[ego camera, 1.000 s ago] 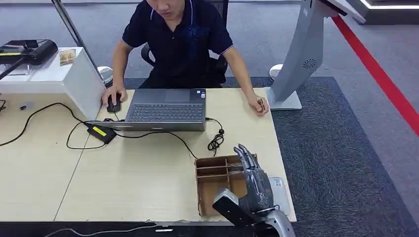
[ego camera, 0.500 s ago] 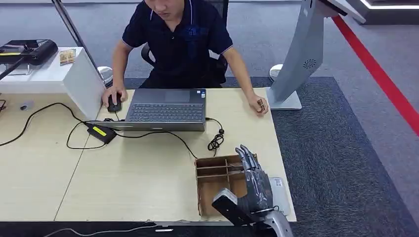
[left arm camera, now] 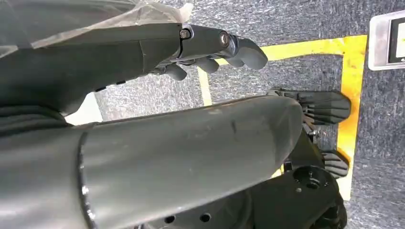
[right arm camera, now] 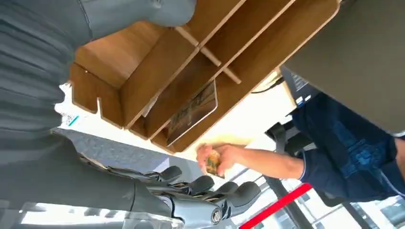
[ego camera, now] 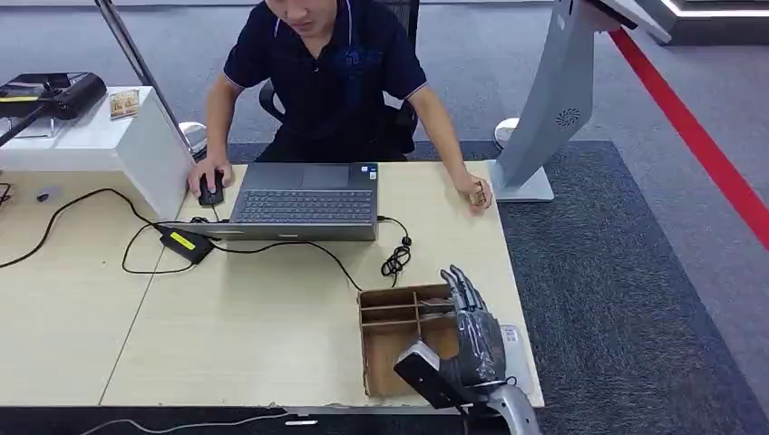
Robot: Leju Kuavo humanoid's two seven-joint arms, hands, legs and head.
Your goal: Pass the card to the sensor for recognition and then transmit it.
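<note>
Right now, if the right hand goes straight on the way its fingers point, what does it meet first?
Probably nothing in the wooden box. The right hand hovers over the box's far right part, fingers aimed away from the robot and slightly upward. Depth is unclear, so I can't tell what it would meet farther on.

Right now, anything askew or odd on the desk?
Nothing damaged or spilled. A black cable lies in a loose tangle beside the brown wooden divider box. In one slot, a brown printed card leans tilted. The right hand hovers open over the box.
</note>
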